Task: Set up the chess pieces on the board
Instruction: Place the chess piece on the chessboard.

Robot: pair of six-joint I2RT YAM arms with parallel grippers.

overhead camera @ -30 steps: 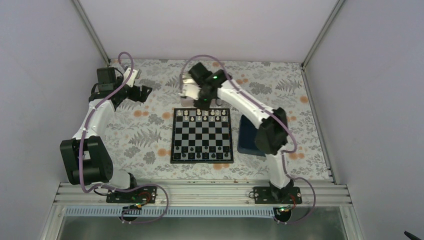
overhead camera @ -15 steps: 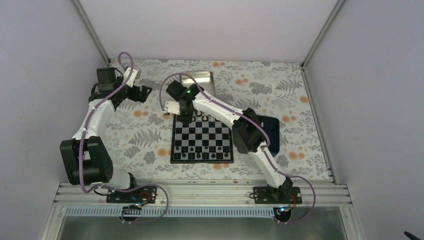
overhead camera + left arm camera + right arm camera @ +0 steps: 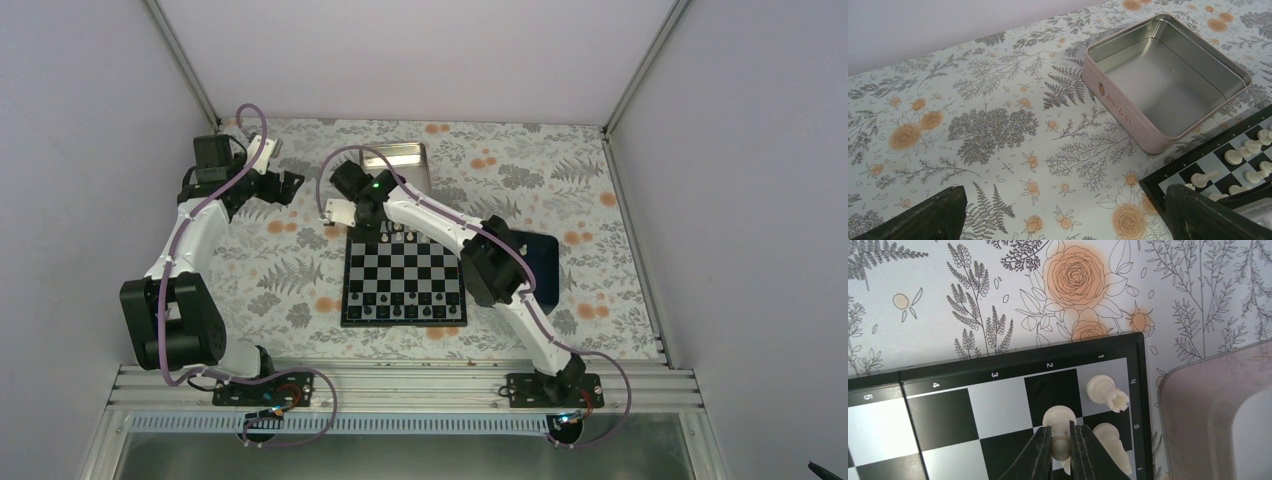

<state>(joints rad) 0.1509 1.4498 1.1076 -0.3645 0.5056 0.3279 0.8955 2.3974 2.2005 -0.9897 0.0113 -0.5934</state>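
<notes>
**Right gripper** point(image 3: 1062, 450): the fingers are narrow and closed on the upper part of a white piece point(image 3: 1060, 418). The piece's long axis runs in line with the fingers, with its broad end pointing down at the board point(image 3: 998, 371).

**Position:** the piece is over the black edge square next to the board's far left corner square. That corner square holds a rook point(image 3: 1106, 393), just beside the held piece. Another white piece point(image 3: 1113, 442) stands on the square diagonal to the black one (clearance on that side is tight). Whether the base touches the board cannot be told.

**Judgement:** the coming move calls for a straight release and a lift along the piece's axis, with no sideways drift toward the rook.

**Left gripper** point(image 3: 1063, 202): the fingers are wide and hold nothing. It sits off the board's far left corner, near the tin point(image 3: 1168, 85). The right arm is the nearer one.
</notes>
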